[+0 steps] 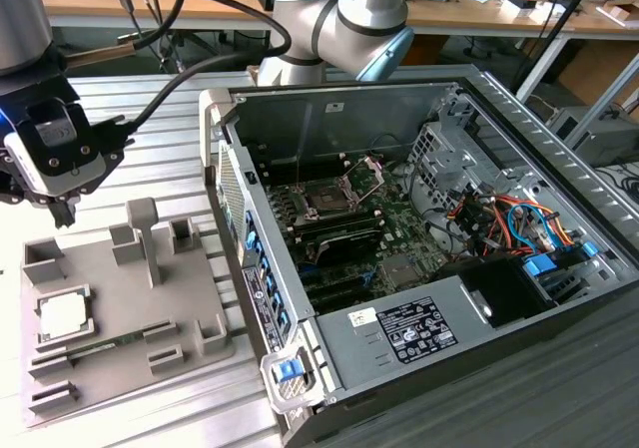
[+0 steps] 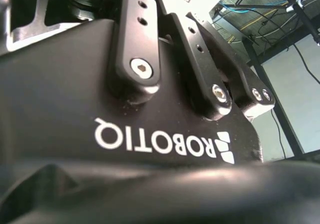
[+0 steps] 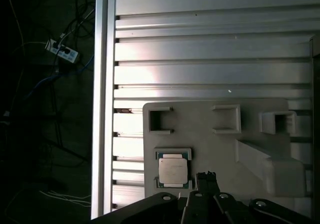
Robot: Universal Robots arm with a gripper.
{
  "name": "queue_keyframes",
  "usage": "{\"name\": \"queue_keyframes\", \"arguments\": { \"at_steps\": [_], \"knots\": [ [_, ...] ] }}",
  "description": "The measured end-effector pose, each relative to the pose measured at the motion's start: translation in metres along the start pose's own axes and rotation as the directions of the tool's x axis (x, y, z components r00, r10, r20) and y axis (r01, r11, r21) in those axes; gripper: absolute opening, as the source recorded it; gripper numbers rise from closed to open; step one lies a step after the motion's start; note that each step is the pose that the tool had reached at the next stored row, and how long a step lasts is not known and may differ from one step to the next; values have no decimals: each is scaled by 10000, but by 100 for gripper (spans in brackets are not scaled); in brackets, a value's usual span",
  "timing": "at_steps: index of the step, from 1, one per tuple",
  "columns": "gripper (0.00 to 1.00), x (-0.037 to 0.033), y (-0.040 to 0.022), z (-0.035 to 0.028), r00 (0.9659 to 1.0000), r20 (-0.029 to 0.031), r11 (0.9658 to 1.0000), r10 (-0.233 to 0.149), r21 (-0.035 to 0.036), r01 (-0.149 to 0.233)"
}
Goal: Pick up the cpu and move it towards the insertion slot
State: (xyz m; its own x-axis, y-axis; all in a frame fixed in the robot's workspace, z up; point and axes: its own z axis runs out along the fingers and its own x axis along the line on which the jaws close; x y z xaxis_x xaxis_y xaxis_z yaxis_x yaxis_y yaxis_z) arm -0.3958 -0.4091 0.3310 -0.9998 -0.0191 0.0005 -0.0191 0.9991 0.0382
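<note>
Gripper [image 1: 62, 212] hangs over grey tray [image 1: 110, 303] holding cpu [image 1: 62, 314], tall post [image 1: 146, 238] nearby.

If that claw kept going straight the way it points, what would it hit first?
Probably the grey tray below the gripper, at or just beside the chip lying in its pocket. Nothing seems to stand between, though depth is hard to judge.

Ribbed aluminium table [image 1: 150, 104], a grey moulded fixture plate [image 1: 110, 298] and an open computer case [image 1: 329, 119] directly on it, side by side.
</note>
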Motion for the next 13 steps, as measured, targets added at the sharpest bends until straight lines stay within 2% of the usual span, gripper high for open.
{"name": "queue_keyframes", "arguments": {
  "at_steps": [13],
  "knots": [
    [11,1,-1,36,10000,0,10000,0,0,0]
  ]
}}
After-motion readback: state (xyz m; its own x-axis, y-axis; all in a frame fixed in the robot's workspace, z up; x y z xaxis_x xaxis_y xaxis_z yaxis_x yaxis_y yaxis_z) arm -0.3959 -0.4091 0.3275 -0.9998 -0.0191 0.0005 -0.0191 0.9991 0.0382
